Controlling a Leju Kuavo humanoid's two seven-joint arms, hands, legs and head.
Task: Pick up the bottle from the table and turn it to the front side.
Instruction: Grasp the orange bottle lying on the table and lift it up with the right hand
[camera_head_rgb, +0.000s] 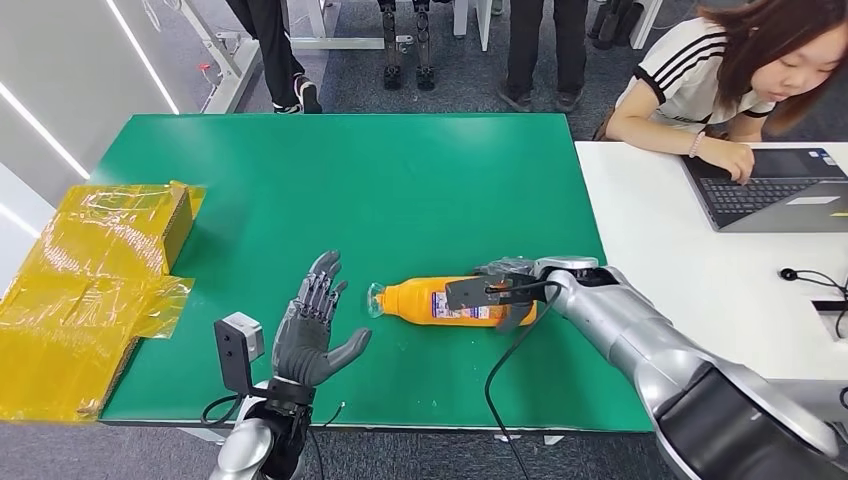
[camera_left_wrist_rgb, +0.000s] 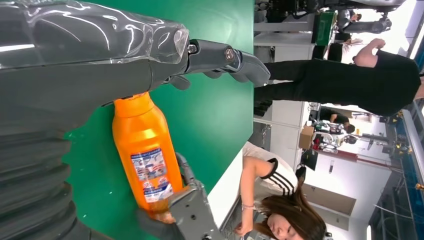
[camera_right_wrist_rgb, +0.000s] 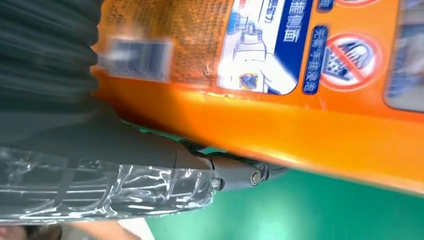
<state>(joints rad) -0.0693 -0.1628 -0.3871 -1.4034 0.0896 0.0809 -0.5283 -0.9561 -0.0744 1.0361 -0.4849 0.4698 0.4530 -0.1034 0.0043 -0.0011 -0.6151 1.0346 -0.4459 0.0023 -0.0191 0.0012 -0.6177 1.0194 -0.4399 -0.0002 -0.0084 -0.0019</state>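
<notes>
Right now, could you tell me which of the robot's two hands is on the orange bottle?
The right hand is on the orange bottle, which lies on its side on the green table. The left hand is beside the bottle, fingers spread, holding nothing.

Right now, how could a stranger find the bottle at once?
Look at the green table, near its front edge. The orange bottle lies on its side, between the left hand and the right hand, which reaches its base. It is the table's one bright orange, labelled thing.

The orange bottle (camera_head_rgb: 447, 301) lies on its side on the green table (camera_head_rgb: 420, 190), label showing.
</notes>
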